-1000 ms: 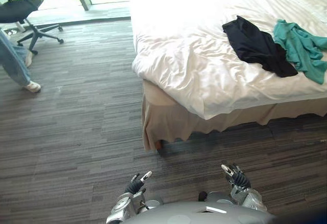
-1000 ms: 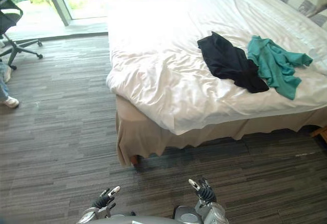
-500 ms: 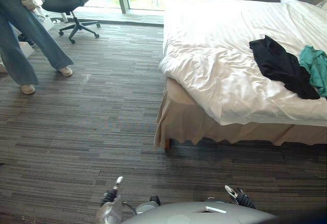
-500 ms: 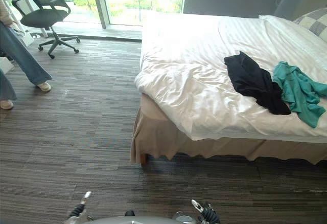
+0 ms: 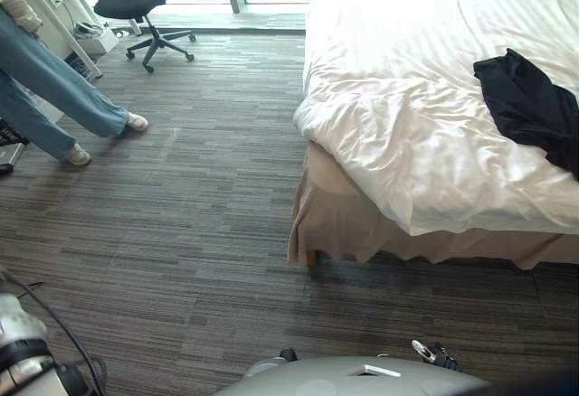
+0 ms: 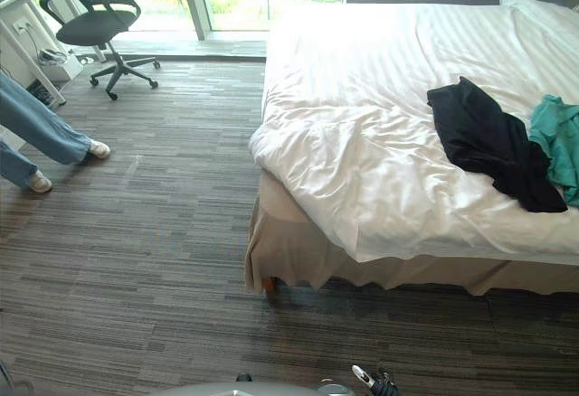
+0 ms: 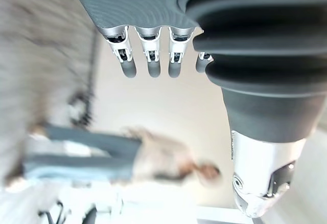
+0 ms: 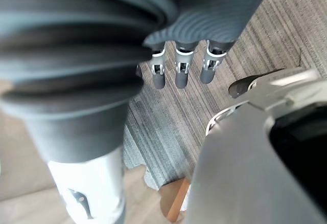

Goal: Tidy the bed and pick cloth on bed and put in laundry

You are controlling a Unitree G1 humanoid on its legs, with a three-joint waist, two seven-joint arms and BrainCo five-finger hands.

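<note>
The teal cloth [image 6: 554,143] runs off the right edge. The person [image 5: 54,87] is cut off above the legs, and is a mere blur in the left wrist view.

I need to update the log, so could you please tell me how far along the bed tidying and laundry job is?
Nothing looks done. The black cloth and teal cloth lie on the bed, which is rumpled at its near corner. Both the left hand and right hand are open and empty, short of the bed. Left: smoothing the bed and moving both cloths to the laundry.
</note>
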